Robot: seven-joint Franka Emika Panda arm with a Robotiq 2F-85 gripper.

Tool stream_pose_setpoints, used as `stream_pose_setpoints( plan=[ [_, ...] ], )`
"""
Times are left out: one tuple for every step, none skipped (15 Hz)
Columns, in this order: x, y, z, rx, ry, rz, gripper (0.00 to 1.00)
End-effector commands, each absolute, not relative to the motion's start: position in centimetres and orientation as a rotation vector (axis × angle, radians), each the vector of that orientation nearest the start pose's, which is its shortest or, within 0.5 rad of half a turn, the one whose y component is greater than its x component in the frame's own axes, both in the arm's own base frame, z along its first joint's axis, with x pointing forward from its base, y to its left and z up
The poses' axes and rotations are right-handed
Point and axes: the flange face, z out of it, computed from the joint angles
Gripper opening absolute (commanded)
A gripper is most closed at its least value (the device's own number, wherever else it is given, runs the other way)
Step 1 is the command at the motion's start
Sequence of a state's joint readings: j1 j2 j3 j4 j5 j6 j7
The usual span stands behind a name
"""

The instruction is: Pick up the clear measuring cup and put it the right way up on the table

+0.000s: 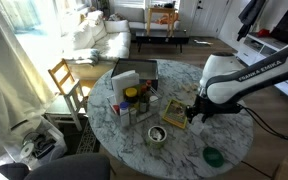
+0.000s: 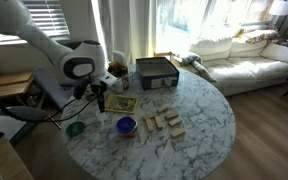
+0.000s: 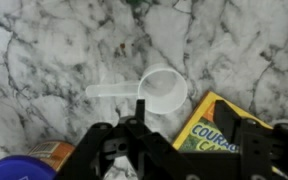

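In the wrist view the clear measuring cup lies on the white marble table, its handle pointing left. I cannot tell which way up it is. My gripper is open just above it. The left finger is at the cup's rim and the right finger is over a yellow book. The gripper hovers low over the table top in both exterior views. I cannot make out the cup in either of them.
A yellow book lies beside the cup. On the table are a blue-lidded tub, wooden blocks, a grey box, a green lid and a round tin. A wooden chair stands beside it.
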State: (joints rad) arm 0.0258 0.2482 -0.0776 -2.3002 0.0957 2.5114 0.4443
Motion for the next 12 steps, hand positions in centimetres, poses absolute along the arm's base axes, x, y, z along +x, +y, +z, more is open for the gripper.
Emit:
stream_pose_setpoints(
  plan=[
    [50.6,-2.9,28.8,-2.995,0.859,-0.088,1.0],
    [50.5,-3.0,30.1,-2.995,0.834,-0.116,1.0],
    [50.4,-3.1,31.4,-2.992,0.819,-0.126,1.0],
    [50.4,-3.3,32.5,-2.988,0.824,-0.158,1.0],
    [50.2,-3.5,33.6,-2.982,0.815,-0.179,1.0],
    [50.0,-3.5,34.6,-2.964,0.768,-0.192,1.0],
    [49.9,-3.7,35.3,-2.974,0.744,-0.213,1.0],
    [49.8,-4.0,35.8,-2.988,0.72,-0.229,1.0],
    [51.3,-3.6,35.1,-2.969,0.77,-0.234,1.0],
    [51.2,-3.7,35.6,-2.966,0.767,-0.25,1.0],
    [51.2,-3.7,35.8,-2.965,0.767,-0.254,1.0],
    [51.3,-3.6,35.7,-2.966,0.765,-0.252,1.0]
  ],
)
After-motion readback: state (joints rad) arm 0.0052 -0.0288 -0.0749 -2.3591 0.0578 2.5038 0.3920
